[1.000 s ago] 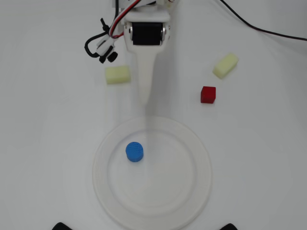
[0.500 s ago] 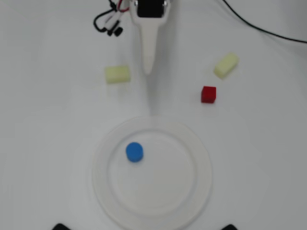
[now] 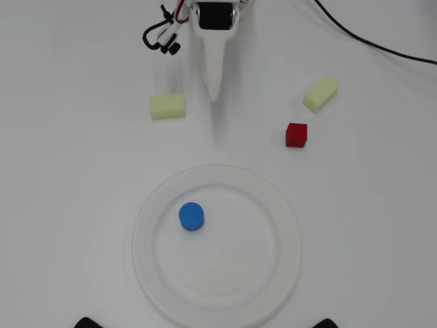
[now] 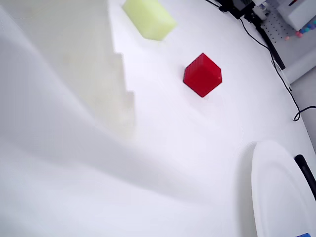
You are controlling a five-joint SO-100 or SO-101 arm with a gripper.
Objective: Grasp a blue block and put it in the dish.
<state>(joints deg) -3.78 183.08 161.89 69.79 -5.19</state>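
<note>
The blue block (image 3: 192, 216), a short bright blue cylinder, stands upright inside the dish (image 3: 273, 205), left of its middle. The dish is a large round white plate at the lower centre of the overhead view. My gripper (image 3: 215, 94) is at the top centre, well above the dish and apart from the block. Its white fingers form one tapered point, so it looks shut and empty. In the wrist view the gripper (image 4: 121, 129) fills the left side, the dish rim (image 4: 276, 187) shows at the lower right, and a sliver of the blue block (image 4: 304, 235) sits at the bottom edge.
A pale yellow block (image 3: 167, 106) lies left of the gripper tip, another (image 3: 321, 93) at the right. A red cube (image 3: 296, 134) lies between that one and the dish; it also shows in the wrist view (image 4: 202, 75). A black cable (image 3: 369, 41) crosses the top right.
</note>
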